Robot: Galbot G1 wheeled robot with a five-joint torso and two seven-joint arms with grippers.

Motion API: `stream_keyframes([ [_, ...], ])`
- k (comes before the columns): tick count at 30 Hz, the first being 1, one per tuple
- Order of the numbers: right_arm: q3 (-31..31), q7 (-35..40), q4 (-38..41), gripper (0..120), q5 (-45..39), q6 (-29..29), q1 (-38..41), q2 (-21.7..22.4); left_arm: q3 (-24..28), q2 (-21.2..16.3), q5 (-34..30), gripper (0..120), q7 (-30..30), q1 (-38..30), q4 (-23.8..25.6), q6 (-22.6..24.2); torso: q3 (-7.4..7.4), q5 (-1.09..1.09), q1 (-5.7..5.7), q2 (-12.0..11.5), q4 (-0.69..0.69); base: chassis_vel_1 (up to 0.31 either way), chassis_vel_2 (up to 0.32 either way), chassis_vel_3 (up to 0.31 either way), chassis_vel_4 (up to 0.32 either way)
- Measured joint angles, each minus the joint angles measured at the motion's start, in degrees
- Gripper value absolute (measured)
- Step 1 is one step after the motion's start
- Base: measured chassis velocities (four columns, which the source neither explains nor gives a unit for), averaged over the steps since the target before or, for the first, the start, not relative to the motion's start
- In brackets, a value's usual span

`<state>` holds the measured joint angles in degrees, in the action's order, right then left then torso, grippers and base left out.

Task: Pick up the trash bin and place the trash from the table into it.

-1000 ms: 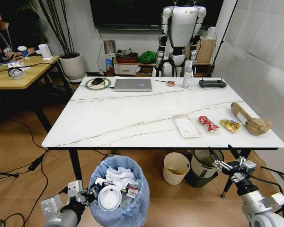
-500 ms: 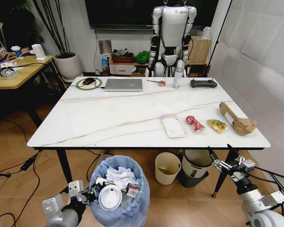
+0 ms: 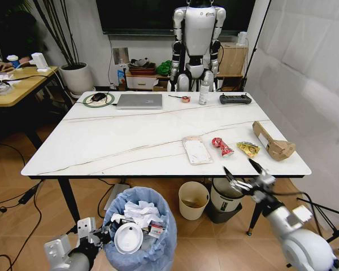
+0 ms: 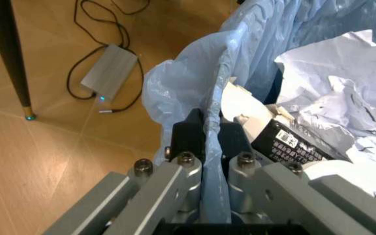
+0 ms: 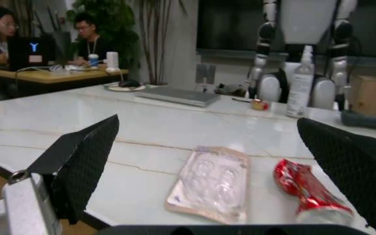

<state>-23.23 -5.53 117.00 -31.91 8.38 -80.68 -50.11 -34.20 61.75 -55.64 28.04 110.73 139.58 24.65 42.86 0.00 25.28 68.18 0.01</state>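
Bin (image 3: pixel 140 226) sits low at 7 o'clock, below the table (image 3: pixel 130 147) edge, its bag rim clamped in the left gripper (image 4: pixel 207 147). At 5 o'clock the right gripper (image 3: pixel 242 174) hovers spread and empty at the near edge. From it, the package (image 3: pixel 196 149) lies at 11 o'clock, long axis running away from the robot; red wrapper (image 3: pixel 221 146), yellow wrapper (image 3: pixel 248 148) and paper bag (image 3: pixel 273 142) follow rightward. The right arm is nearer.

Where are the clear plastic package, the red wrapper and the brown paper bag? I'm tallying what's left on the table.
clear plastic package (image 3: pixel 196 149), head view, centre of its flat face.
red wrapper (image 3: pixel 220 146), head view, its middle.
brown paper bag (image 3: pixel 273 142), head view, its upper side.
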Motion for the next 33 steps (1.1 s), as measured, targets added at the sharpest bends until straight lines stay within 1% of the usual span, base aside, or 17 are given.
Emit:
stream_keyframes([
  [1, 0.6, 0.1, -0.2, 100, -0.1, -0.4, 0.8, 0.3, -0.1, 0.1, 0.0, 0, 0.0, 0.1, 0.1, 0.0, 0.0, 0.0, 0.0, 0.0, 0.0, 0.0, 0.0, 0.0, 0.0],
  [2, 3.0, 0.1, -1.4, 100, -0.2, -2.0, 4.7, 1.7, -0.6, 0.3, 0.3, 0, -0.3, 0.8, 0.3, 0.0, 0.0, 0.0, 0.0, 0.0, -0.01, 0.0, 0.0, 0.0, 0.0],
  [4, 3.6, 0.0, -1.8, 100, -0.2, -2.6, 5.9, 2.1, -0.7, 0.4, 0.4, 0, -0.3, 0.9, 0.3, 0.1, 0.0, 0.01, 0.0, 0.0, 0.0, 0.0, 0.0, 0.0, 0.0],
  [5, 5.0, 0.0, -2.7, 100, -0.3, -4.0, 8.5, 2.8, -0.8, 0.4, 0.5, 0, -0.5, 1.2, 0.4, 0.1, 0.0, 0.02, 0.0, 0.0, 0.0, 0.0, 0.0, 0.0, 0.0],
  [7, 6.5, 0.0, -3.5, 100, -0.4, -5.5, 11.1, 3.5, -0.9, 0.4, 0.5, 0, -0.5, 1.0, 0.4, 0.2, 0.0, -0.01, 0.0, 0.0, -0.02, 0.0, 0.0, 0.0, 0.0],
  [9, 9.5, 0.3, -5.2, 100, 0.1, -7.4, 15.1, 4.0, -1.1, 0.5, 0.5, 0, -0.5, 0.8, -0.1, 0.3, 0.0, 0.0, 0.0, 0.0, -0.04, 0.0, 0.0, 0.0, 0.0],
  [10, 9.5, 0.3, -5.2, 100, 0.1, -7.4, 15.1, 4.0, -1.1, 0.5, 0.5, 0, -0.5, 0.8, -0.1, 0.3, 0.0, 0.0, 0.0, 0.0, -0.04, 0.0, 0.0, 0.0, 0.0],
  [12, 11.4, 0.6, -6.7, 100, 1.5, -9.6, 17.8, 4.1, -1.3, 0.5, 0.3, 0, -0.5, 0.4, -0.6, 0.4, 0.01, 0.02, 0.0, 0.0, 0.0, 0.0, 0.0, 0.0, 0.0],
  [14, 12.2, 0.6, -8.0, 100, 3.5, -12.5, 19.1, 4.1, -1.3, 0.3, -0.3, 0, -0.3, -0.5, -1.1, 0.6, 0.0, -0.01, 0.0, 0.0, -0.02, 0.0, 0.0, 0.0, 0.0],
  [15, 12.2, 0.6, -8.0, 100, 3.5, -12.5, 19.1, 4.1, -1.3, 0.3, -0.3, 0, -0.3, -0.5, -1.1, 0.6, 0.0, -0.01, 0.0, 0.0, -0.02, 0.0, 0.0, 0.0, 0.0],
  [17, 13.3, 0.9, -8.9, 100, 4.6, -14.8, 20.1, 4.0, -1.3, 0.3, -0.6, 0, -0.1, -0.8, -1.4, 0.7, 0.01, 0.01, 0.0, 0.0, -0.03, 0.0, 0.0, 0.0, 0.0],
  [19, 14.6, 2.8, -9.1, 100, 4.9, -16.9, 20.7, 3.9, -1.4, 0.4, -0.7, 0, 0.0, -0.9, -1.5, 0.8, 0.01, 0.01, 0.0, 0.0, -0.04, 0.0, 0.0, 0.0, 0.0],
  [20, 16.0, 5.8, -9.1, 100, 5.2, -18.6, 21.3, 3.8, -1.4, 0.4, -0.7, 0, 0.0, -1.0, -1.6, 0.8, 0.0, -0.01, 0.0, 0.0, -0.03, 0.0, 0.0, 0.0, 0.0],
  [21, 16.0, 5.8, -9.1, 100, 5.2, -18.6, 21.3, 3.8, -1.4, 0.4, -0.7, 0, 0.0, -1.0, -1.6, 0.8, 0.0, -0.01, 0.0, 0.0, -0.03, 0.0, 0.0, 0.0, 0.0],
  [24, 18.6, 9.7, -9.4, 100, 5.6, -20.8, 23.0, 3.1, -1.6, 0.4, -0.7, 0, 0.0, -1.2, -1.9, 0.8, 0.0, 0.01, 0.0, 0.0, -0.02, 0.0, 0.0, 0.0, 0.0],
  [27, 20.0, 10.4, -10.4, 100, 5.5, -22.7, 24.6, 2.3, -1.8, 0.4, -0.9, 0, 0.1, -1.4, -2.0, 0.9, 0.0, 0.0, 0.0, 0.0, -0.02, 0.0, 0.0, 0.0, 0.0],
  [33, 22.2, 11.8, -11.1, 100, 5.0, -23.4, 26.4, 1.6, -1.9, 0.4, -1.1, 0, 0.1, -1.7, -2.2, 0.9, 0.0, 0.0, 0.0, 0.0, -0.02, 0.0, 0.0, 0.0, 0.0],
])
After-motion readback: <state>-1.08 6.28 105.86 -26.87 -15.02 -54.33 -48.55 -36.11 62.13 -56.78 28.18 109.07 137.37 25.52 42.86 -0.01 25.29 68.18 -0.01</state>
